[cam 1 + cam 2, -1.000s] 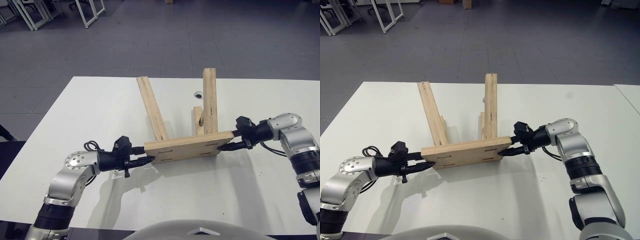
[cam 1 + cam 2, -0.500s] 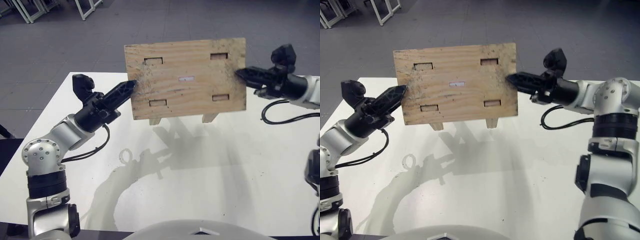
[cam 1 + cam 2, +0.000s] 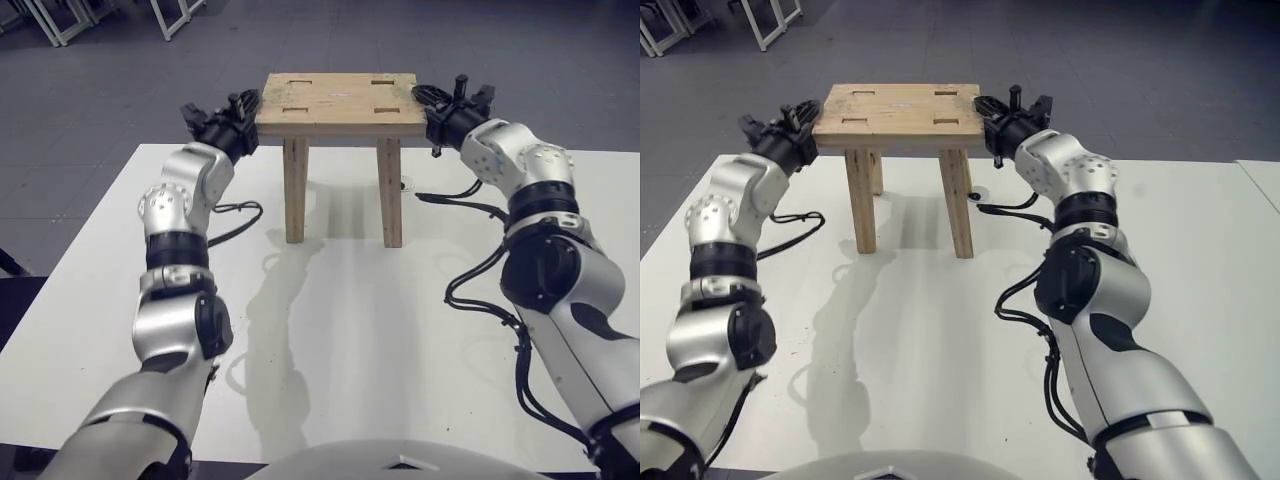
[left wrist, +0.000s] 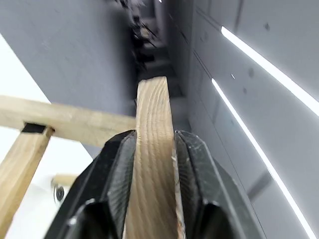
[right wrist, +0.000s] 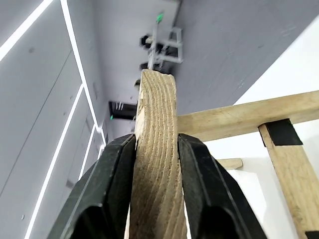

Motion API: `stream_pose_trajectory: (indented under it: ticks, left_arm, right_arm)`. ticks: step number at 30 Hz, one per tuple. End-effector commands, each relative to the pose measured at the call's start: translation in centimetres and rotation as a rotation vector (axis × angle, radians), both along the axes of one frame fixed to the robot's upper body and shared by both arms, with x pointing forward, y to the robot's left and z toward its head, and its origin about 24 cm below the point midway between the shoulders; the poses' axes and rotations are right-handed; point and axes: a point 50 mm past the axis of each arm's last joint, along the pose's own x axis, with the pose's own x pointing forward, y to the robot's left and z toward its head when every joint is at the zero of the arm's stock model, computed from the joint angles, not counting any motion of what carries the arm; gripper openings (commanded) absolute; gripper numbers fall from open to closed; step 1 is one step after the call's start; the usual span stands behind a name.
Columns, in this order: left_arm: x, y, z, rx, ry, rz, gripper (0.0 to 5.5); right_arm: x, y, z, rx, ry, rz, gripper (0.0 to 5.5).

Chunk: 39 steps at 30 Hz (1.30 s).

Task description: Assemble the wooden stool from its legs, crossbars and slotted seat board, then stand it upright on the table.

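1. Upright between the two end effectors: wooden stool [image 3: 338, 125], legs [image 3: 294, 190] down on the tabletop [image 3: 380, 330].
2. Clamped on the seat board [image 3: 338, 95] at its left edge: left end effector [image 3: 247, 125].
3. Clamped on the opposite edge: right end effector [image 3: 430, 110], fingers [image 5: 199, 184] pressed against both faces of the board.
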Motion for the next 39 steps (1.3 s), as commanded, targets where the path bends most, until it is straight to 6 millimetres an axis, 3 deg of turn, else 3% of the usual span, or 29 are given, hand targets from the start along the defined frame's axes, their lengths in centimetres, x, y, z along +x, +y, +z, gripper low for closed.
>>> stream_pose_trajectory:
  ticks: [1, 9, 12, 14, 16, 18, 20, 24, 26, 28, 29, 30, 32, 34, 35, 36, 37, 39]
  left_arm:
    - [1.5, -0.2, 0.6, 0.028, 0.051, 0.050, 1.31]
    - [0.9, 1.4, 0.7, 0.036, -0.028, 0.021, 1.31]
    - [0.6, 1.4, 1.0, 0.040, -0.072, -0.004, 1.85]
    - [0.2, 2.6, 1.3, 0.118, -0.108, 0.045, 2.03]
    - [-0.2, 4.4, 1.4, 0.274, -0.107, 0.136, 2.03]
    - [-0.9, 5.6, 2.2, 0.529, -0.131, 0.219, 2.03]
    - [-1.2, 5.3, 4.4, 0.753, -0.210, 0.284, 2.03]
    - [0.0, -0.2, 12.8, 1.101, -0.571, 0.363, 2.03]
    - [0.1, -1.6, 15.9, 1.165, -0.685, 0.438, 2.03]
    - [0.1, -2.4, 17.7, 1.202, -0.741, 0.478, 2.03]
    - [0.3, -2.6, 17.6, 1.214, -0.736, 0.471, 2.03]
    - [0.6, -2.6, 17.0, 1.230, -0.716, 0.458, 2.03]
    - [1.6, -2.6, 14.0, 1.240, -0.623, 0.391, 2.03]
    - [2.6, -2.6, 8.9, 1.247, -0.478, 0.276, 2.03]
    - [2.8, -2.4, 5.2, 1.247, -0.366, 0.203, 2.03]
    - [2.5, -2.6, 0.2, 1.227, -0.219, 0.085, 2.03]
    - [1.9, -3.0, -3.7, 1.237, -0.130, -0.013, 2.03]
    - [-0.2, -4.1, -10.2, 1.153, 0.016, -0.172, 2.03]
  right_arm:
    - [-0.3, 2.2, -3.0, -0.100, 0.116, 0.059, 2.12]
    - [-0.2, -0.4, -0.1, 0.012, -0.118, 0.080, 3.67]
    - [-0.2, -0.9, 1.0, 0.025, -0.181, 0.086, 3.96]
    - [-0.1, -1.7, 1.8, -0.069, -0.219, 0.066, 3.96]
    - [0.2, -3.0, 2.3, -0.283, -0.234, 0.001, 3.96]
    - [0.6, -4.0, 3.0, -0.519, -0.281, -0.078, 3.96]
    - [0.7, -3.6, 4.9, -0.684, -0.406, -0.116, 3.96]
    - [-0.1, 1.4, 11.5, -0.839, -0.847, -0.152, 3.96]
    - [-0.9, 3.1, 14.1, -0.820, -1.003, -0.198, 3.96]
    - [-1.5, 4.8, 15.6, -0.827, -1.096, -0.199, 3.96]
    - [-1.4, 5.5, 15.1, -0.853, -1.081, -0.178, 3.96]
    - [-1.1, 6.0, 14.2, -0.891, -1.053, -0.153, 3.96]
    - [-0.3, 6.5, 10.5, -0.952, -0.940, -0.071, 3.96]
    - [0.3, 6.8, 4.7, -1.025, -0.783, 0.049, 3.96]
    - [0.2, 6.6, 1.3, -1.062, -0.690, 0.117, 3.96]
    - [0.0, 6.2, -2.1, -1.080, -0.586, 0.161, 3.96]
    - [-0.4, 5.7, -4.3, -1.100, -0.519, 0.188, 3.96]
    - [-0.6, 4.8, -6.0, -1.110, -0.461, 0.194, 3.96]
